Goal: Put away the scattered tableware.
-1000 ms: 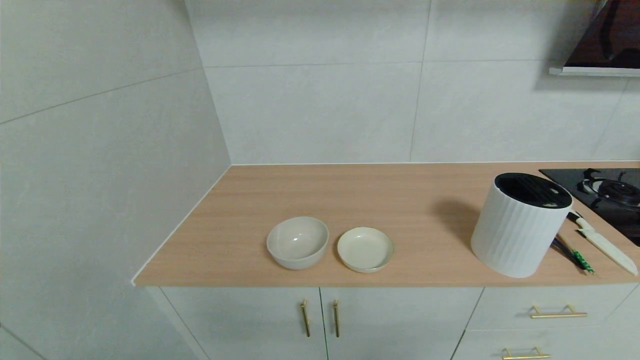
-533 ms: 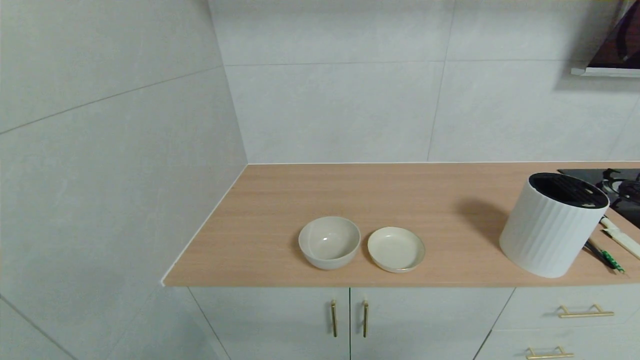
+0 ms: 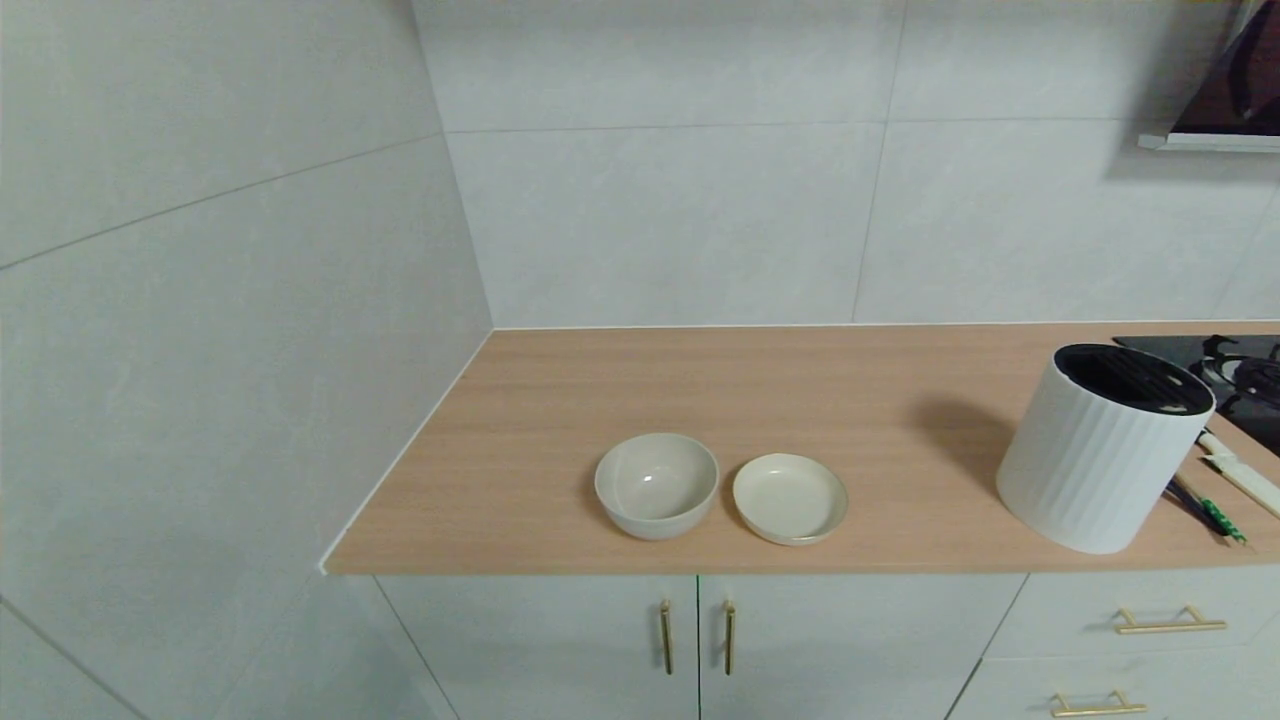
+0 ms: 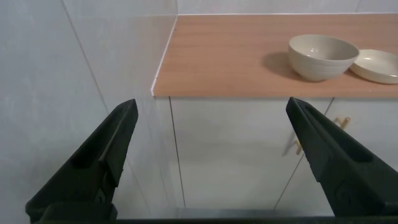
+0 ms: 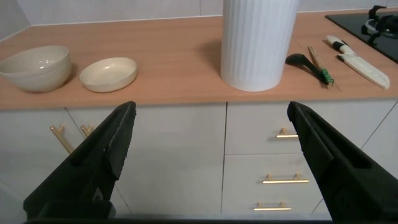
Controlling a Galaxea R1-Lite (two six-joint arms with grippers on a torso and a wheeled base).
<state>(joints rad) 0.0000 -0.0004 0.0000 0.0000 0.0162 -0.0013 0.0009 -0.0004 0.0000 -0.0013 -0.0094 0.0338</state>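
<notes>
Head view, lower centre: bowl (image 3: pixel 656 485) and shallow dish (image 3: pixel 790 497) sit untouched. Left gripper (image 4: pixel 211 103) and right gripper (image 5: pixel 210 106) gape empty; the first pickup seems next, needing a reach to a rim.

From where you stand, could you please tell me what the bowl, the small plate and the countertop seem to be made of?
Bowl: likely glazed ceramic, beige and glossy; a small highlight glints inside.
Small plate: probably the same, cream, smooth sheen.
Countertop: wood or wood-look laminate, matte, straight grain lines; I cannot tell which.
</notes>
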